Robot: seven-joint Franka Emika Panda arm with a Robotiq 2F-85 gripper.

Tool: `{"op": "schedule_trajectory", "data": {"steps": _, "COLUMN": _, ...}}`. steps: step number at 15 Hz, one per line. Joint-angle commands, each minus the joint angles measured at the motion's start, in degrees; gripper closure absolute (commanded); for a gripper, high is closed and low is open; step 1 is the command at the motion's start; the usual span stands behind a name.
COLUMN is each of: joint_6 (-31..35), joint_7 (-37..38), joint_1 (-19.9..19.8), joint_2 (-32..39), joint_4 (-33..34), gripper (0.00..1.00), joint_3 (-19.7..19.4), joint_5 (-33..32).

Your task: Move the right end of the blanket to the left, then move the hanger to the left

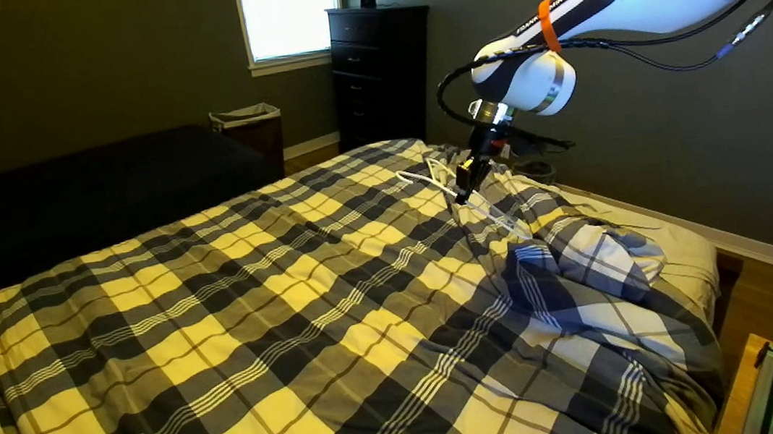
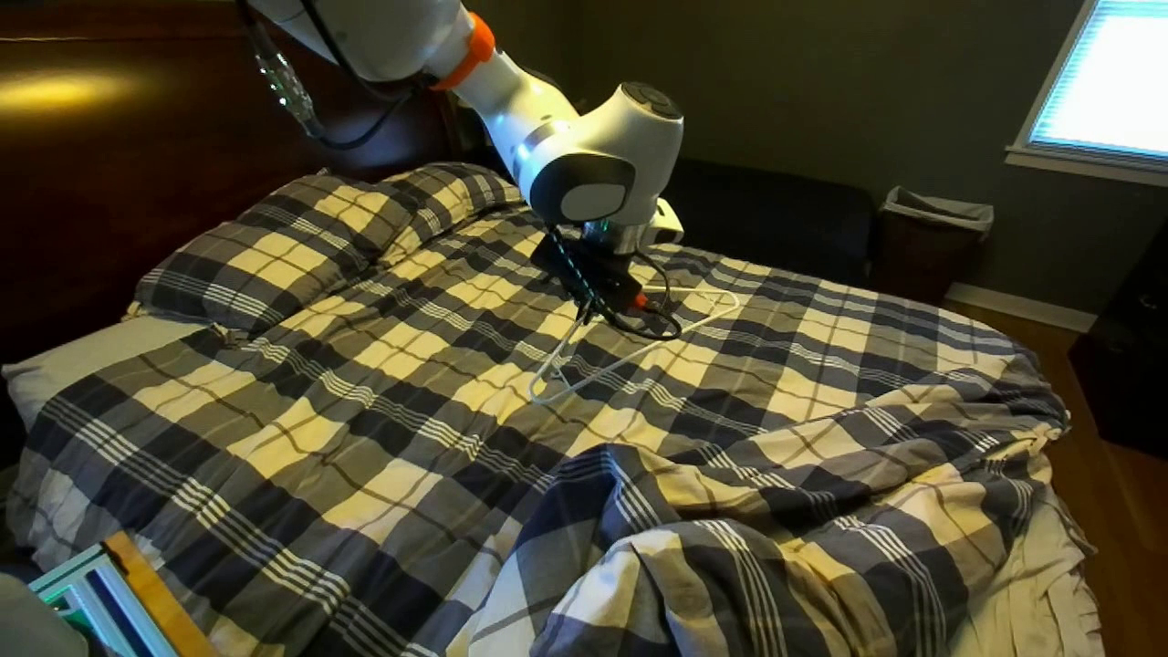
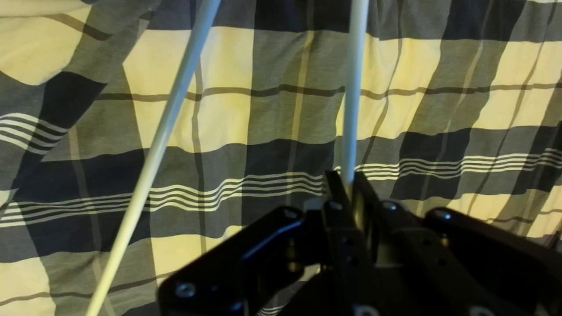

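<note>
thin white triangular hanger [image 3: 354,87], pinched in gripper [image 3: 347,180], rumpled plaid blanket [image 1: 257,297]

Black gripper [image 2: 585,317] points down under white arm [image 2: 522,102], fingertips at one side of the hanger [image 2: 639,354]; finger gap too small to read. Hanger extends below and to picture-right of gripper; can't tell if it touches the blanket [image 2: 365,429]. Plaid blanket spread beneath gripper, bunched on the near side. Pillow [image 2: 292,251] and headboard [image 2: 119,155] picture-left of gripper. Bin [image 2: 926,255], bright window [image 2: 1109,87] well off picture-right.
</note>
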Motion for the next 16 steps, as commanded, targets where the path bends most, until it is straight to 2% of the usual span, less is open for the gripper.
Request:
{"op": "schedule_trajectory", "data": {"steps": 1, "joint_6": -1.29, "joint_7": -2.71, "joint_1": 0.85, "joint_2": 0.46, "joint_4": -0.22, "gripper": 0.98, "joint_3": 0.01, "joint_5": 2.46}}
{"op": "schedule_trajectory", "data": {"steps": 4, "joint_6": -1.14, "joint_7": -3.50, "joint_1": 1.34, "joint_2": 0.91, "joint_4": -0.33, "gripper": 0.98, "joint_3": 0.13, "joint_5": 2.82}}
{"op": "schedule_trajectory", "data": {"steps": 5, "joint_6": -1.83, "joint_7": -3.40, "joint_1": 1.50, "joint_2": 1.03, "joint_4": -0.26, "gripper": 0.67, "joint_3": 0.03, "joint_5": 2.53}}
{"op": "schedule_trajectory", "data": {"steps": 7, "joint_6": -2.35, "joint_7": -3.62, "joint_1": 1.68, "joint_2": 1.20, "joint_4": -0.20, "gripper": 0.59, "joint_3": -0.01, "joint_5": 2.47}}
{"op": "schedule_trajectory", "data": {"steps": 14, "joint_6": -1.94, "joint_7": -4.93, "joint_1": 0.89, "joint_2": -0.36, "joint_4": -1.07, "gripper": 0.06, "joint_3": -0.93, "joint_5": 2.64}}
{"op": "schedule_trajectory", "data": {"steps": 16, "joint_6": -2.03, "joint_7": -5.06, "joint_1": 0.15, "joint_2": -1.83, "joint_4": -1.65, "gripper": 0.00, "joint_3": -1.88, "joint_5": 2.66}}
